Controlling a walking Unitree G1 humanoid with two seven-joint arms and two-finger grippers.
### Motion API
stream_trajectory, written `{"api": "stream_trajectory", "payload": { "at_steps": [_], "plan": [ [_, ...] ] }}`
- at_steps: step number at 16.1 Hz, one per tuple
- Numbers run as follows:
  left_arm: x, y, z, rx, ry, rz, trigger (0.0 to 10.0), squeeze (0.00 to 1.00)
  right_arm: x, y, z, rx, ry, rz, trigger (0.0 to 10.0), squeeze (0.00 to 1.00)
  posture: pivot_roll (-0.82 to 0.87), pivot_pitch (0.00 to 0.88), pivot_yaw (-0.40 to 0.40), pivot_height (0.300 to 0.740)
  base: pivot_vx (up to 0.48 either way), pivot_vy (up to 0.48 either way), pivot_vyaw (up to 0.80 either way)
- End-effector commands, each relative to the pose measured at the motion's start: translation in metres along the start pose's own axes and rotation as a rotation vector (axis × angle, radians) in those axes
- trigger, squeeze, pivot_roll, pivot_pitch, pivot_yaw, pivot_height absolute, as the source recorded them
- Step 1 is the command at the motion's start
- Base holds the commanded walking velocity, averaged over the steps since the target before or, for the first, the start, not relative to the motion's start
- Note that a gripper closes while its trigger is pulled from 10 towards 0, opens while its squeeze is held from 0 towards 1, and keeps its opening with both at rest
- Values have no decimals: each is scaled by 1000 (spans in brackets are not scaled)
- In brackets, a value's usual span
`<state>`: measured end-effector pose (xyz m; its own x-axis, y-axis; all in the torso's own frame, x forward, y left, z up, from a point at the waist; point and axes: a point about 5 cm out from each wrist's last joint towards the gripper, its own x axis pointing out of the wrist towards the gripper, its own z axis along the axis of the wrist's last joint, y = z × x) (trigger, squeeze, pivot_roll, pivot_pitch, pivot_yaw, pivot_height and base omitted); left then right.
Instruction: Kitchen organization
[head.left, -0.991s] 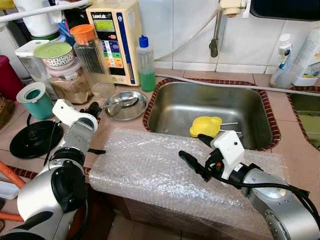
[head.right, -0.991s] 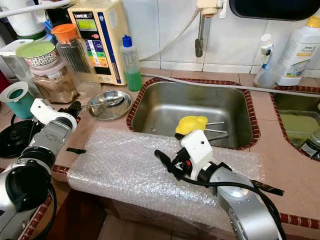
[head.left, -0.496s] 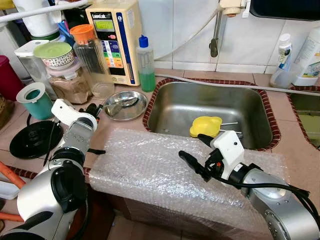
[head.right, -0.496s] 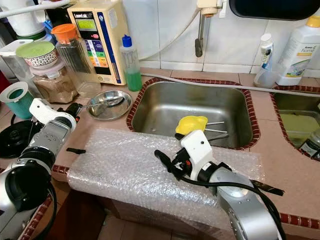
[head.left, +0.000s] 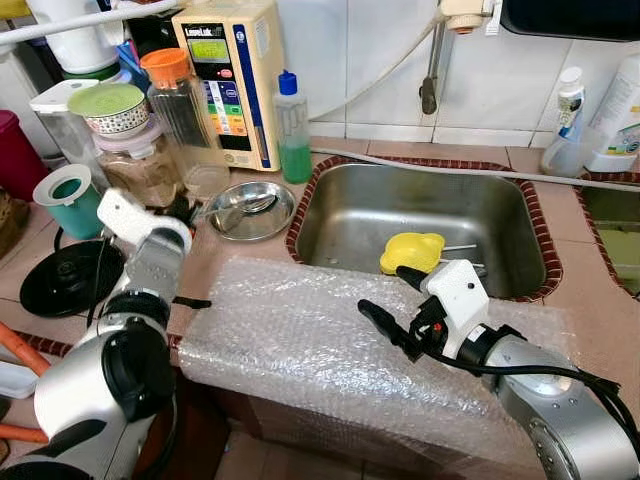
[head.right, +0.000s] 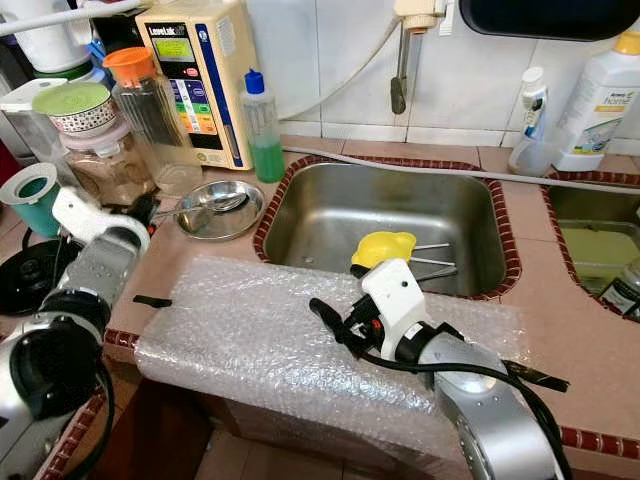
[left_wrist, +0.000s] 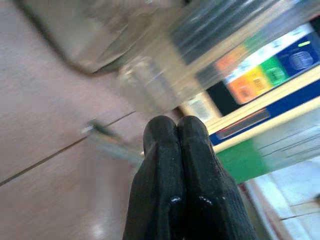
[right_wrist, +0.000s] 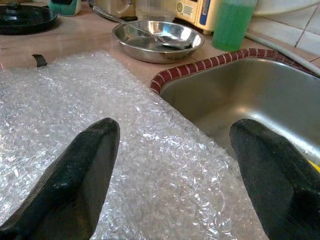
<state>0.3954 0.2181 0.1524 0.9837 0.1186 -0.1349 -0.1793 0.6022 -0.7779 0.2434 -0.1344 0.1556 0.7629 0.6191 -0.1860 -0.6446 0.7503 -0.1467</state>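
Note:
A shallow steel bowl (head.left: 250, 208) holding a spoon sits on the counter left of the sink (head.left: 340, 200). My left gripper (head.left: 184, 211) is just left of the bowl, by the spoon's handle (left_wrist: 107, 142); its fingers (left_wrist: 160, 150) are pressed shut with nothing between them. A sheet of bubble wrap (head.left: 290, 340) covers the counter's front edge. My right gripper (head.left: 390, 297) hovers open over the wrap, near the sink rim, fingers (right_wrist: 85, 165) wide apart. A yellow plastic piece (head.left: 412, 252) lies in the sink with some cutlery.
Along the back left stand a water ioniser (head.left: 228, 80), a green soap bottle (head.left: 292, 128), an orange-lidded jar (head.left: 180, 110) and other jars. A teal cup (head.left: 70, 200) and a black lid (head.left: 70, 278) sit at the left. Bottles (head.left: 568, 110) stand at the back right.
My left gripper has shifted a little upward. The right arm has not moved.

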Motion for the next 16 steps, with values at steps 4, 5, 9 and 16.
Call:
{"api": "stream_trajectory", "payload": {
  "at_steps": [4, 5, 9, 16],
  "plan": [
    [4, -18, 16, 19, -63, -63, 0, 0, 4, 1, 4, -18, -13, 14, 10000, 0, -100, 0, 123, 740, 0, 0, 0],
    [4, -21, 17, 54, -72, -73, 0, 0, 3, 0, 4, -20, -13, 11, 10000, 0, -100, 0, 123, 740, 0, 0, 0],
    [1, -23, 17, 248, -134, -91, 6196, 0, 1, 0, 2, -21, -13, -6, 10000, 0, -106, 0, 131, 740, 0, 0, 0],
    [-39, -41, 3, 668, -302, -319, 10000, 1000, 6, -7, 6, -40, -52, -70, 10000, 0, -65, 0, 115, 740, 0, 0, 0]
  ]
}}
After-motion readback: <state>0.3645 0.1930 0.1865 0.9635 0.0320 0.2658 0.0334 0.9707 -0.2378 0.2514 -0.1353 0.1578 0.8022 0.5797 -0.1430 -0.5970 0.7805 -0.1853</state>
